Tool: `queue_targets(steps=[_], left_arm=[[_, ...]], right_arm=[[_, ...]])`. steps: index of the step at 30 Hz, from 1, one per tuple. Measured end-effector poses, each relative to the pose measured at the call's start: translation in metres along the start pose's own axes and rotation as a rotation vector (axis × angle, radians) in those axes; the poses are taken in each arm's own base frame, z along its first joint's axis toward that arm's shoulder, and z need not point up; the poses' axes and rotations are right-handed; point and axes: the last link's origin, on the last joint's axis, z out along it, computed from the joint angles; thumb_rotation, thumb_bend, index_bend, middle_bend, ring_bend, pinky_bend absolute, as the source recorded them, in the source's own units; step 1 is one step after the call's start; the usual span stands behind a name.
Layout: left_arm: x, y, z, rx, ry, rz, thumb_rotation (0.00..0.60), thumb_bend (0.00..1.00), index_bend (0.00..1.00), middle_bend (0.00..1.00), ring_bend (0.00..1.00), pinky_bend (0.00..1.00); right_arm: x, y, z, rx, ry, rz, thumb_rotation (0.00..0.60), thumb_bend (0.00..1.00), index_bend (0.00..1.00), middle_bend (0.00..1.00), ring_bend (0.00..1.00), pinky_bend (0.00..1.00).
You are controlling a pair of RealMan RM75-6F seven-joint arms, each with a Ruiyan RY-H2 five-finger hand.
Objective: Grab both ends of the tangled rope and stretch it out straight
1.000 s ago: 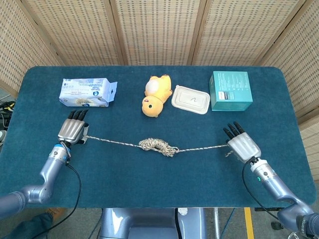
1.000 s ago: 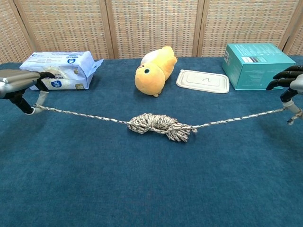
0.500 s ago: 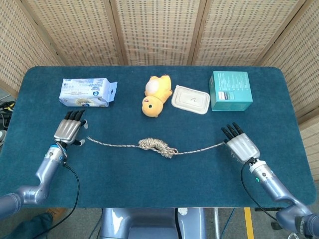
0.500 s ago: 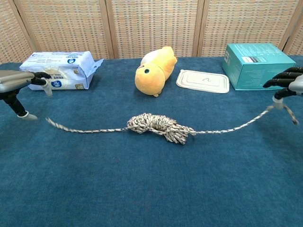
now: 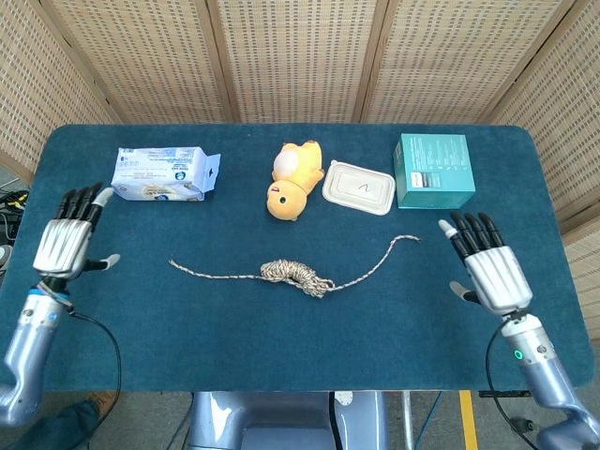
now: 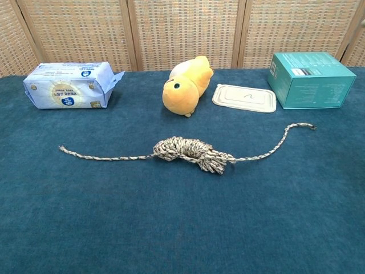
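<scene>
The speckled rope lies loose on the blue table, with a tangled bundle in its middle. Its left end lies flat, and its right end curls up toward the back. My left hand hovers open near the table's left edge, well left of the rope. Near the right edge my right hand is open too, apart from the rope's right end. Neither hand shows in the chest view.
Along the back stand a white and blue tissue pack, a yellow plush duck, a white lidded container and a teal box. A woven screen closes off the back.
Both hands let go of the rope ends and drew outward toward the table's sides, fingers spread. The rope went slack and its right end curled back.
</scene>
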Motion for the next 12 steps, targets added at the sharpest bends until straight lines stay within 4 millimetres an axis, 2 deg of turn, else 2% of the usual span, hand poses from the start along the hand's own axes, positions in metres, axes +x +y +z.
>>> queue_targets(steps=[4, 8, 12], left_arm=[[0.009, -0.023, -0.040, 0.061, 0.021, 0.026, 0.600, 0.00, 0.00, 0.00, 0.00, 0.00], [0.005, -0.045, -0.079, 0.128, 0.014, 0.076, 0.600, 0.00, 0.00, 0.00, 0.00, 0.00], [0.000, -0.061, -0.101, 0.165, -0.003, 0.086, 0.600, 0.00, 0.00, 0.00, 0.00, 0.00]], right_arm=[[0.001, 0.010, -0.027, -0.069, 0.028, 0.021, 0.600, 0.00, 0.00, 0.00, 0.00, 0.00], [-0.010, 0.022, -0.055, -0.134, 0.030, 0.020, 0.600, 0.00, 0.00, 0.00, 0.00, 0.00], [-0.017, 0.029, -0.076, -0.168, 0.011, 0.044, 0.600, 0.00, 0.00, 0.00, 0.00, 0.00]])
